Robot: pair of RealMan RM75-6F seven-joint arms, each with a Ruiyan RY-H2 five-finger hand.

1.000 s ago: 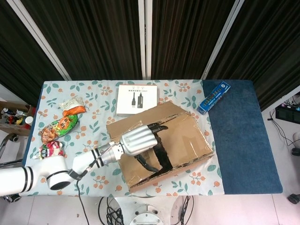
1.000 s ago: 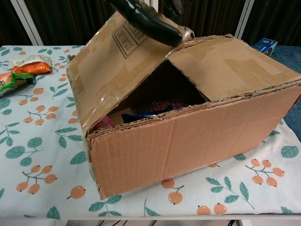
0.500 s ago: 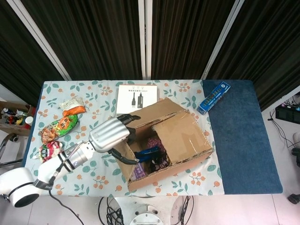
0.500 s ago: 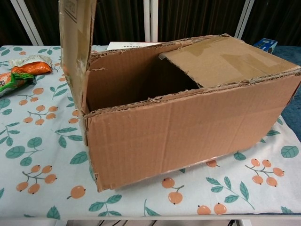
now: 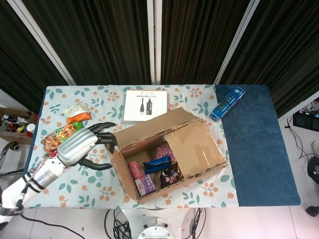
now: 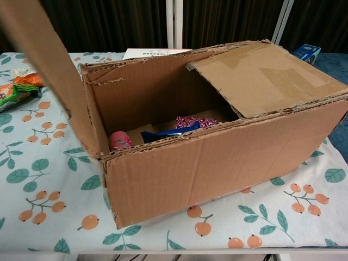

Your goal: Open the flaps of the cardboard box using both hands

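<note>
- The cardboard box [image 5: 169, 157] sits in the middle of the worktop [image 5: 259, 149]. Its left flap [image 6: 49, 76] stands tilted outward, and its right flap [image 5: 197, 147] lies flat over the top.
- The left hand [image 5: 82, 144] is just left of the box. Its fingers [image 5: 104, 137] are spread wide, holding nothing; the dark tips are close to the box's left edge.
- Half a second ago this hand was over the box, pushing the left flap up. Now the flap is farther out and snacks show inside.
- The right hand is not seen.
- The blue side of the worktop has open room.
</note>
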